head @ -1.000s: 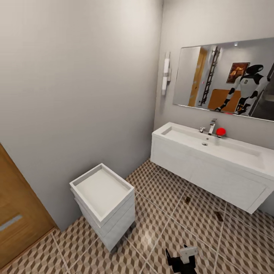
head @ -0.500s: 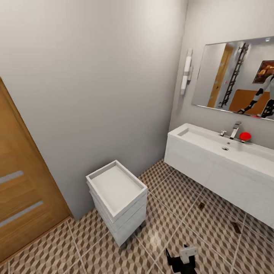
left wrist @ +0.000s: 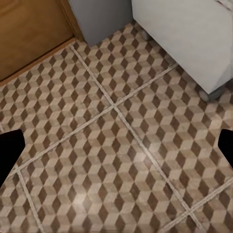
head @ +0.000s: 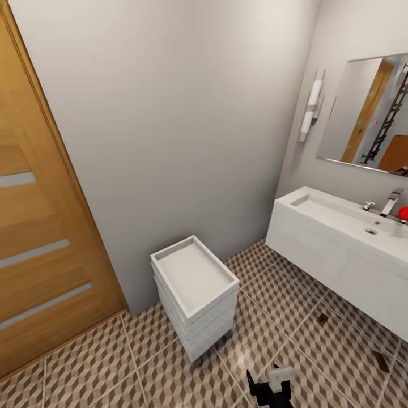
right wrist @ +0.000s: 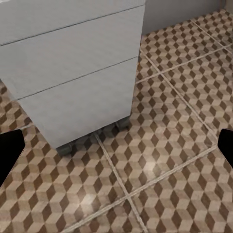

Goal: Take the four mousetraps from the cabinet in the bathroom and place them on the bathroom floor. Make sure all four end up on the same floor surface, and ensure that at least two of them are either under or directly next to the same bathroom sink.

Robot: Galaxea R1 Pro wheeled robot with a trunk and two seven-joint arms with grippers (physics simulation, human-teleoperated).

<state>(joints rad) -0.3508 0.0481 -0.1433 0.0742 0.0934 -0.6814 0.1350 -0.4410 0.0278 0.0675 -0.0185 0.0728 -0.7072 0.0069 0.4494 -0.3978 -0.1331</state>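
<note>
Two mousetraps lie flat on the bathroom floor (head: 283,334) in front of the vanity: one small brown mousetrap (head: 323,318) and a second mousetrap (head: 381,361) further right. Above them the wide white bathroom sink (head: 340,218) with a chrome tap (head: 391,201) hangs at the right of the head view. The orange-brown cabinet is out of view. My left gripper (left wrist: 116,148) is open over bare cube-patterned tiles, holding nothing. My right gripper (right wrist: 116,145) is open too, hovering over tiles close to a white drawer unit (right wrist: 73,73).
A white wheeled drawer unit (head: 195,289) stands against the grey wall mid-room. A wooden door (head: 39,226) takes up the left. A mirror (head: 368,113) hangs over the sink, and a red object (head: 403,213) sits by the tap. Open tiles lie between the unit and the vanity.
The head camera has swung left: sink and mirror slid to the right of the picture, and the door came further into view. Nothing in the room has moved.
</note>
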